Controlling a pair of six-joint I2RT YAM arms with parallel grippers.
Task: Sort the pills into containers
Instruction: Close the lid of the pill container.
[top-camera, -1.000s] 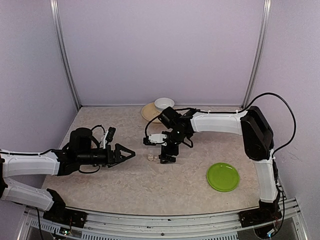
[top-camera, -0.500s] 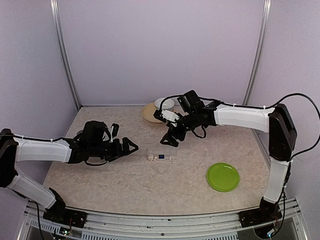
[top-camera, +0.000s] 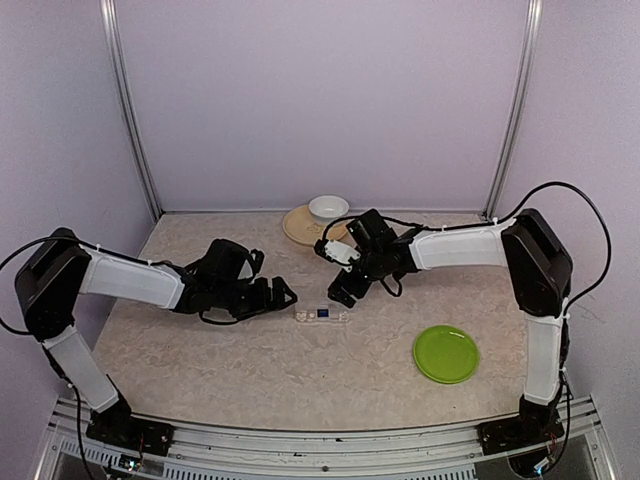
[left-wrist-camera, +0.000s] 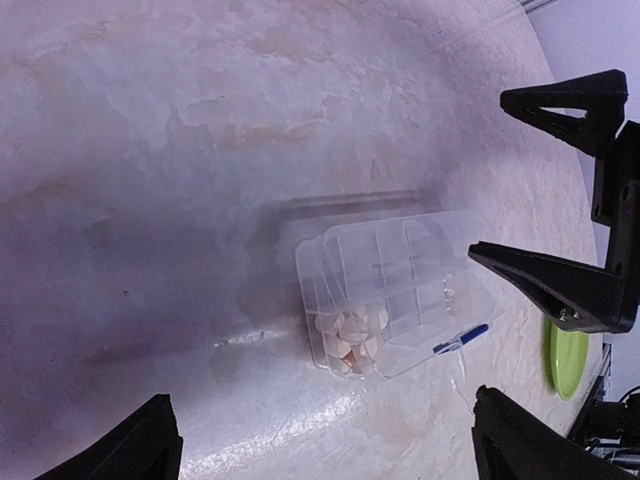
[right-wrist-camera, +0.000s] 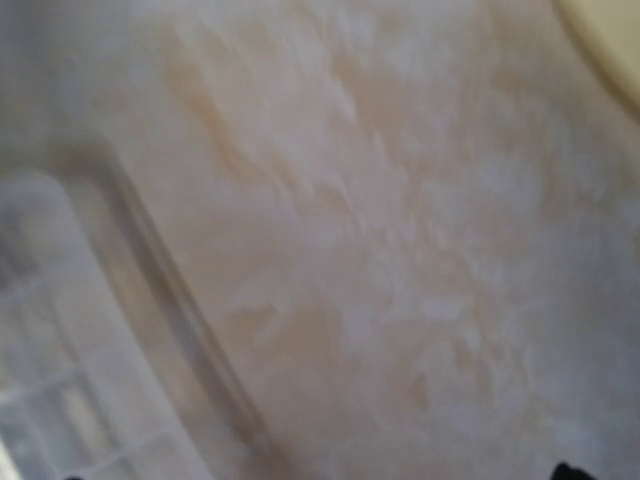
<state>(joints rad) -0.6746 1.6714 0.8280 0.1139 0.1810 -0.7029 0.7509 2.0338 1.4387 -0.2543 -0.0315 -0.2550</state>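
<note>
I note left gripper (top-camera: 284, 296) and right gripper (top-camera: 340, 296) both spread wide, empty, either side of the pill box (top-camera: 322, 314) holding pills (left-wrist-camera: 347, 333).

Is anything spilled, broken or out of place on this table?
Nothing stands out. The clear pill box lies flat by the open left gripper and right gripper, and the pills sit in compartments at both ends, none seen loose on the table.
</note>
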